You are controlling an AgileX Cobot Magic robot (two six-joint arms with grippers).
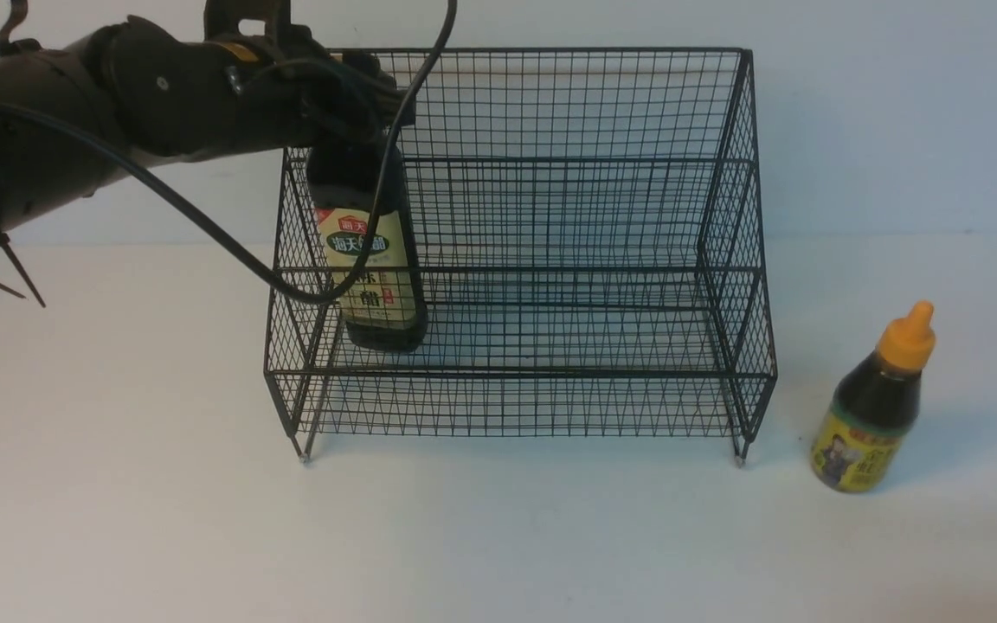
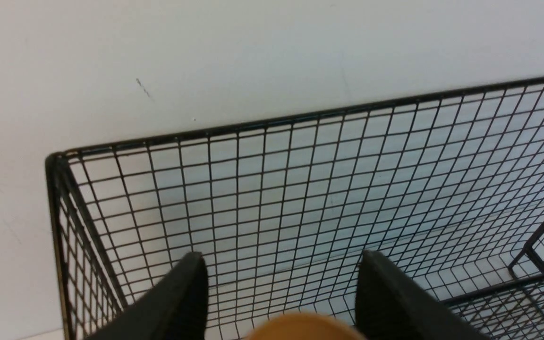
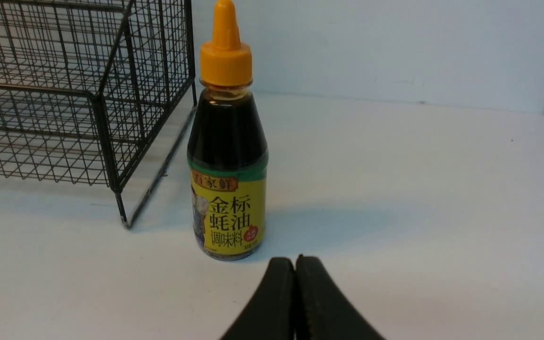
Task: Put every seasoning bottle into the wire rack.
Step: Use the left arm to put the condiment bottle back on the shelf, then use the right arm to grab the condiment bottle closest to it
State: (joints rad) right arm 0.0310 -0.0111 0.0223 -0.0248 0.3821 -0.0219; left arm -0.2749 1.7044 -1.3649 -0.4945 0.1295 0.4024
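One tall bottle (image 1: 373,277) in rack (image 1: 516,372) (L gripper (image 2: 282,257) apart at cap (image 2: 305,330)), R gripper (image 3: 295,259) closed

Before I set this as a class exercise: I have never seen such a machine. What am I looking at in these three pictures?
A robot with two arms. The front picture looks forward from between them; the others come from a camera on each wrist. On the white table stand a black wire rack and, beside it, a short bottle. The left fingers are apart around the cap of a tall bottle inside the rack. The right fingers are shut, empty, facing the short bottle.
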